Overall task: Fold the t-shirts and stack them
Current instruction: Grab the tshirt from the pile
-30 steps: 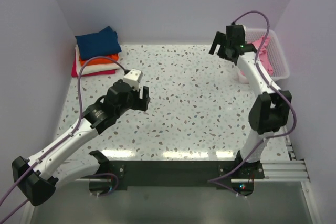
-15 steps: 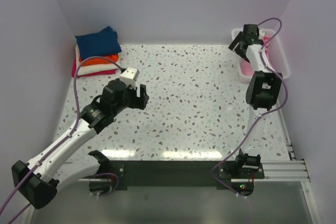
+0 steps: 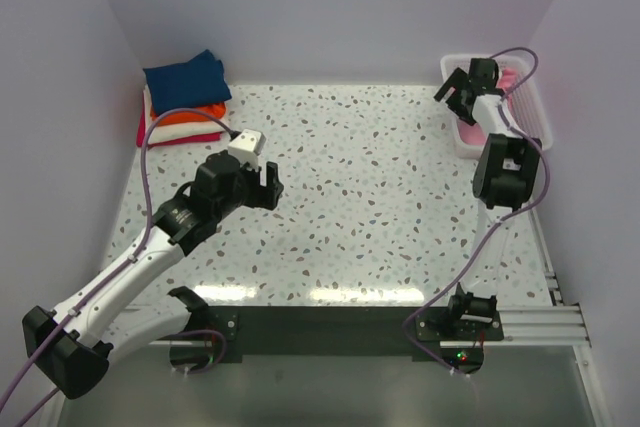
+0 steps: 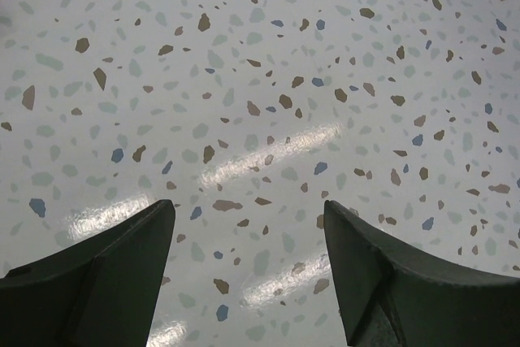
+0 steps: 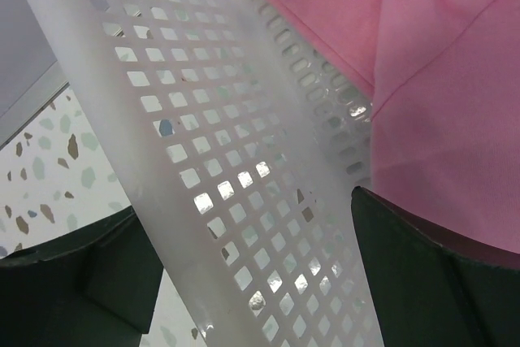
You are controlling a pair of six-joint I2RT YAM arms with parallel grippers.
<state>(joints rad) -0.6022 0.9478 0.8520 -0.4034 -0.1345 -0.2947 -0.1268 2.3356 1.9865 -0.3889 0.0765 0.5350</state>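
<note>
At far right, the spread right gripper straddles the wall of the white plastic mesh basket beside the light pink cloth t-shirt; the left gripper gapes over the speckled table.

I see the stack of t-shirts at the counter's far left corner, the basket at far right with a t-shirt inside; my right end effector straddles its left wall.

**Twin arms in white and black, trailing purple cables**

The left arm and right arm pair white links with bulky black joints. A purple cable loops along each. A white camera block caps the left wrist. The left claw and right claw end in dark, wedge-shaped fingers.
</note>
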